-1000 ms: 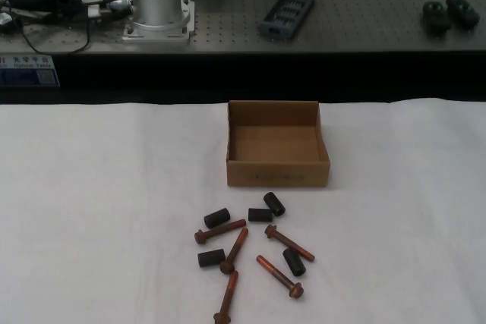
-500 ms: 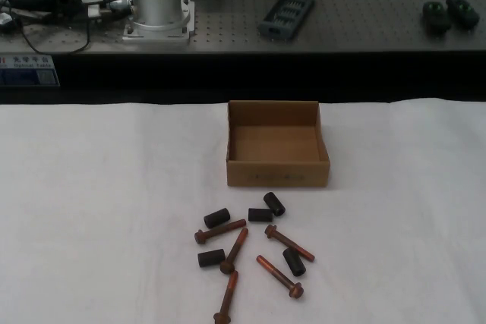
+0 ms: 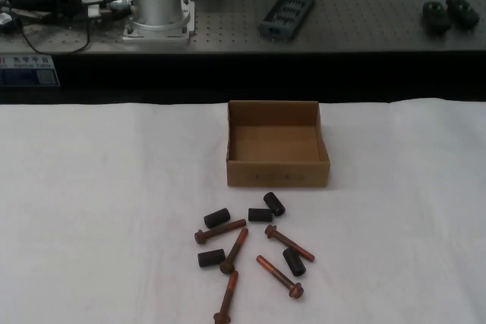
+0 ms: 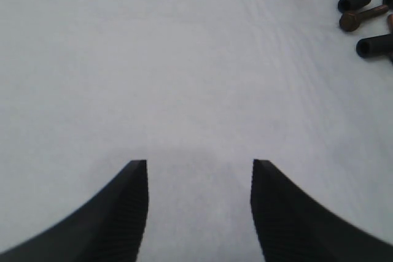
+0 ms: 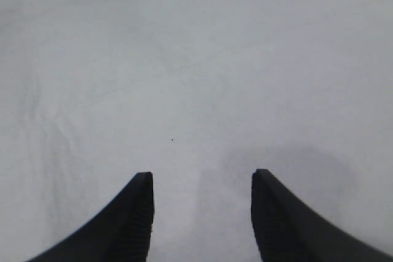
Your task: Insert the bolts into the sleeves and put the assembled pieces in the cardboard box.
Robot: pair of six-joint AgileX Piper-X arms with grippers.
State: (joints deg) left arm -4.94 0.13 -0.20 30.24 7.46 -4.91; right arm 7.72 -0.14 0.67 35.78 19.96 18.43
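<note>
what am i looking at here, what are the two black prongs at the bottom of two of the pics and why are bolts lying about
These pictures come from three cameras on a two-armed robot at a bench. The high view looks down from behind the arms onto a white cloth. On it stands an open cardboard box with nothing in it. In front of the box lie five copper-coloured bolts and five short black sleeves, all loose and none put together yet. The robot's job is to join them and box them.

The other two pictures come from cameras on the wrists. The black prongs are the tips of each arm's gripper: the left gripper and the right gripper. Both are open above bare cloth and hold nothing.
</note>
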